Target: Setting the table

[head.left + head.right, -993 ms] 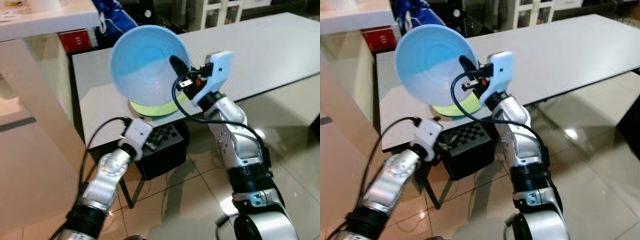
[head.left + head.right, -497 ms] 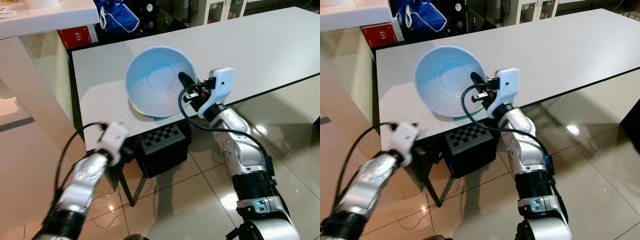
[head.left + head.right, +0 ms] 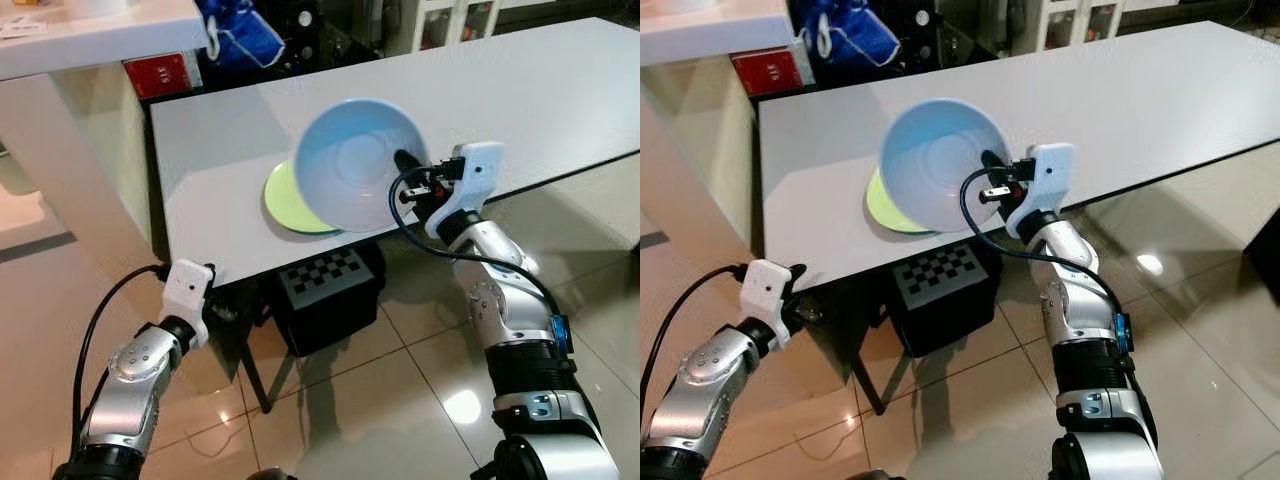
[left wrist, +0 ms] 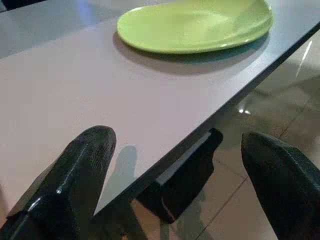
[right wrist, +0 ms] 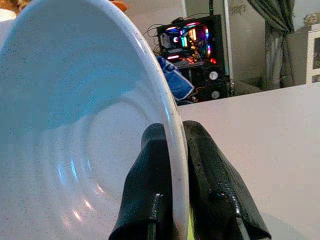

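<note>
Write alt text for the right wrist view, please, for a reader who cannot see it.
The right gripper pinches the rim of a tilted light blue bowl, one black finger inside and one outside. Behind it lie a white table and a computer with coloured lights.

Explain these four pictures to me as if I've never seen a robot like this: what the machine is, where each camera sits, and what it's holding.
This is a humanoid robot with two silver arms. The two wide pictures come from cameras in its head, looking down. The other two come from cameras on its wrists. A grey table carries a green plate. The right tool pinches the rim of a pale blue bowl, tilted above the plate; the right wrist view shows black fingers either side of the rim. The left tool waits open and holds nothing at the table's near edge.
</note>
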`<state>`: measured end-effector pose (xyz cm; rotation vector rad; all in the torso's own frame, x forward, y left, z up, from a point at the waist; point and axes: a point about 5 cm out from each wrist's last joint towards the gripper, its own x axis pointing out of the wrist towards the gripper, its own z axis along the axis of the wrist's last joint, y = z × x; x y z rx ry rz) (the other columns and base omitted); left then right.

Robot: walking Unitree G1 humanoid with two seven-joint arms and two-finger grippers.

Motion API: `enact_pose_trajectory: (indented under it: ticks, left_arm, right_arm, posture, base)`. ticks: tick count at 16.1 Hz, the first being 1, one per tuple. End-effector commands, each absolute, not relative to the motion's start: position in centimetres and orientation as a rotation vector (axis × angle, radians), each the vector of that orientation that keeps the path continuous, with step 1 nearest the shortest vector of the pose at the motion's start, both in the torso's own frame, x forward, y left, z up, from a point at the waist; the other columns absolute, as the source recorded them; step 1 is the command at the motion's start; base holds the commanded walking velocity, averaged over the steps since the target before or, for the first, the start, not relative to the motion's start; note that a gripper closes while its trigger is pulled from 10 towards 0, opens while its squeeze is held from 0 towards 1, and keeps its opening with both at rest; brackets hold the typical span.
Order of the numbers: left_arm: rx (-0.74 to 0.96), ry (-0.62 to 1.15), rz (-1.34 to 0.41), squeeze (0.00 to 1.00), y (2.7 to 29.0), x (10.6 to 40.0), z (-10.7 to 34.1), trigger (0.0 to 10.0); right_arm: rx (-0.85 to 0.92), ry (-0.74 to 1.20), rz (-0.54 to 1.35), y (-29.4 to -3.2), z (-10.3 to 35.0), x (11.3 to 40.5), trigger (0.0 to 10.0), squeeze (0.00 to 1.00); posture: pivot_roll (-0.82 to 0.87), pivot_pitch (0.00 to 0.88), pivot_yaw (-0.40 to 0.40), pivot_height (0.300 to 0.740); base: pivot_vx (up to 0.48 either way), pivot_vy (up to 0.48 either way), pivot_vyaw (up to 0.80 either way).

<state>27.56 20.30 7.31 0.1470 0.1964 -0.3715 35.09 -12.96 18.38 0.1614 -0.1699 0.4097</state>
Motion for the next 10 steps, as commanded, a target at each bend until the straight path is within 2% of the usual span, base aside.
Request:
enact_pose_trajectory:
  ticks: [1,10]
  left_arm:
    - [0.144,0.192,-0.370,1.00,20.49,27.62,7.60,10.0]
    - [0.144,0.192,-0.370,1.00,20.49,27.62,7.60,10.0]
  right_arm:
    - [0.168,-0.221,0.418,-12.75,19.48,35.21,0.0,0.00]
    - [0.168,-0.221,0.418,-12.75,19.48,35.21,0.0,0.00]
  posture:
    - [0.04,0.000,0.087,0.740]
    - [0.04,0.000,0.087,0.740]
  base:
    - [0.000,0.000,0.00]
    - [0.000,0.000,0.00]
